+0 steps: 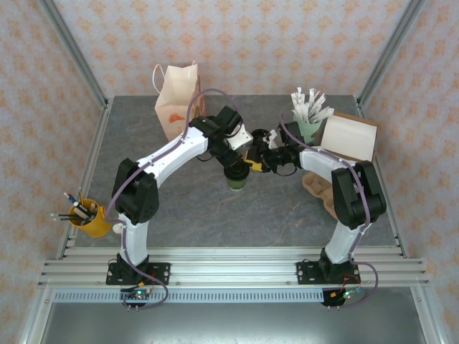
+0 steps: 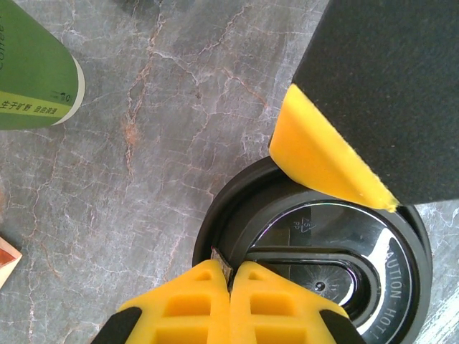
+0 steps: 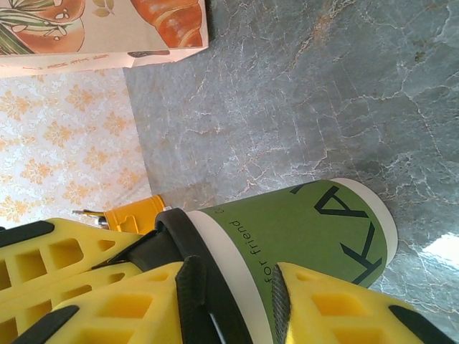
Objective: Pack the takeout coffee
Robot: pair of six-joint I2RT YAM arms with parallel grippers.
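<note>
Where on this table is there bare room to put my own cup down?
Barest is the front strip of table between the arm bases, before the coffee cup. Also the left side between paper bag and pen cup. Crowded: the middle, where left gripper and right gripper meet at that cup, and the right: stick cup, box, cup tray.

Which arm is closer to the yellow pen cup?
Left. The left arm rises just beside the yellow pen cup at the near-left corner; the right arm stands across the table.
</note>
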